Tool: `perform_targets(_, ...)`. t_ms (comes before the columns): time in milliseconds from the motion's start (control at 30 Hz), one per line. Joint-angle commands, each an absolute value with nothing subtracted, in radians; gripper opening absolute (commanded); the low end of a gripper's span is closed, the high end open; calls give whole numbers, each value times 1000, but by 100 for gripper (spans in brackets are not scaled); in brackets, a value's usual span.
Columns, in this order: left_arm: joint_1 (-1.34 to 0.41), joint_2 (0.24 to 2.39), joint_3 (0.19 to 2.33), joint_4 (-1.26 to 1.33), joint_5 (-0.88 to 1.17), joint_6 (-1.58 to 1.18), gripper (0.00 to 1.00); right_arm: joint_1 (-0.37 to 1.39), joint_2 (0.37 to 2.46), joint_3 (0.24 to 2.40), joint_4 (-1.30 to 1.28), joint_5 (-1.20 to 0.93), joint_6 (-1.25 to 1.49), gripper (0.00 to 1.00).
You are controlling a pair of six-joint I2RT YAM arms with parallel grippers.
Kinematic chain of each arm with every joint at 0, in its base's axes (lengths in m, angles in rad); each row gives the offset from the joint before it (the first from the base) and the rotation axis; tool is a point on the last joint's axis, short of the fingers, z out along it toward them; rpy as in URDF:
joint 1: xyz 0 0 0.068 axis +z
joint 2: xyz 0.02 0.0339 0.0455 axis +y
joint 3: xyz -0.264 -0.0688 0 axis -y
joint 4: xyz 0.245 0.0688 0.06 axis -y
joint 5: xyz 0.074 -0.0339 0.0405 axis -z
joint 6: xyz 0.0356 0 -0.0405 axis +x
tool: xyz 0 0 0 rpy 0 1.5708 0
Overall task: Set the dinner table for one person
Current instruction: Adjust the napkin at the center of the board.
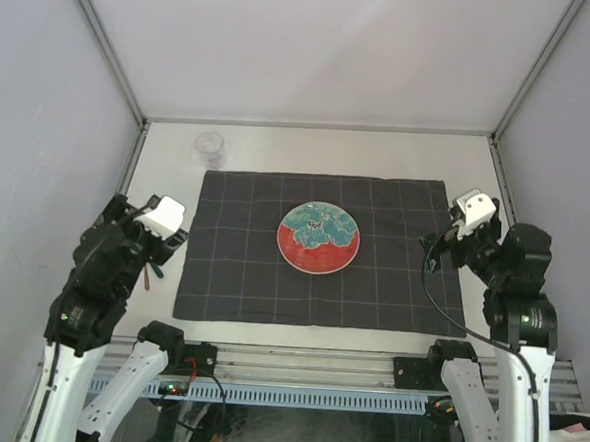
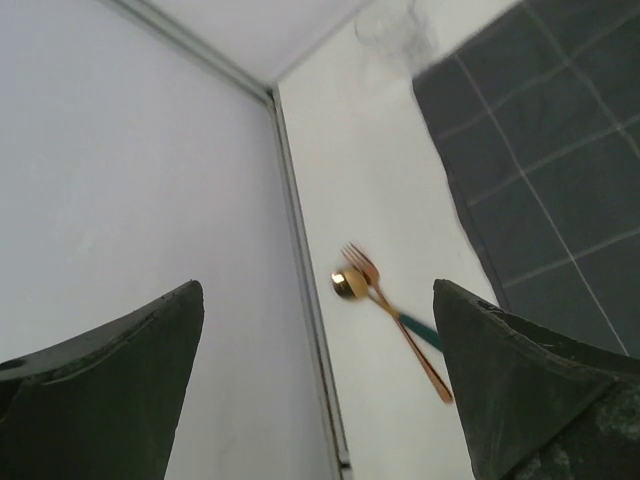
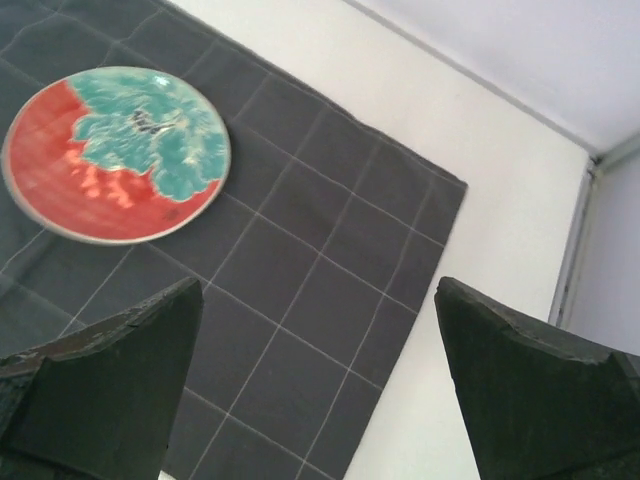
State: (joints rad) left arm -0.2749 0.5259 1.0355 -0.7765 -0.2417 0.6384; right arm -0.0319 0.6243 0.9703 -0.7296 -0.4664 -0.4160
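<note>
The dinner table [image 1: 310, 147] is an off-white top with a dark grey checked cloth [image 1: 242, 268] spread on its middle. A red and teal plate [image 1: 318, 236] lies at the cloth's centre. Left of the cloth, a gold fork [image 2: 362, 265] and a gold spoon [image 2: 349, 284] lie crossed on the bare table [image 2: 380, 150]; one handle is teal. My left gripper [image 2: 318, 285] hangs open above them, holding nothing. My right gripper [image 3: 318, 285] stands open and empty over the cloth's right edge [image 3: 300, 270], with the plate [image 3: 115, 155] to its left.
A clear glass [image 1: 210, 148] stands on the table behind the cloth's far left corner. Grey metal rails [image 2: 300, 250] and pale walls close in the table on the left, back and right. The left arm [image 1: 107, 270] covers most of the cutlery from above.
</note>
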Motion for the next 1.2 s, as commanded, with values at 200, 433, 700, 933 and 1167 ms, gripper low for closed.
perform_targets(200, -241, 482, 824, -572, -372, 347, 100, -90, 409, 670, -462, -391, -278, 100)
perform_targets(433, -240, 749, 916, -579, -192, 355, 100, -47, 561, 622, -303, -447, -318, 100)
perform_targets(700, -146, 1014, 1138, -634, -228, 303, 100, -151, 1147, 1141, -506, -429, -31, 100)
perform_targets(933, -155, 1105, 1146, -521, -312, 327, 100, 41, 1352, 1295, -422, -143, -133, 100)
perform_targets(1167, -149, 1305, 1305, -531, -347, 320, 100, 126, 1575, 1393, -407, -54, -81, 100)
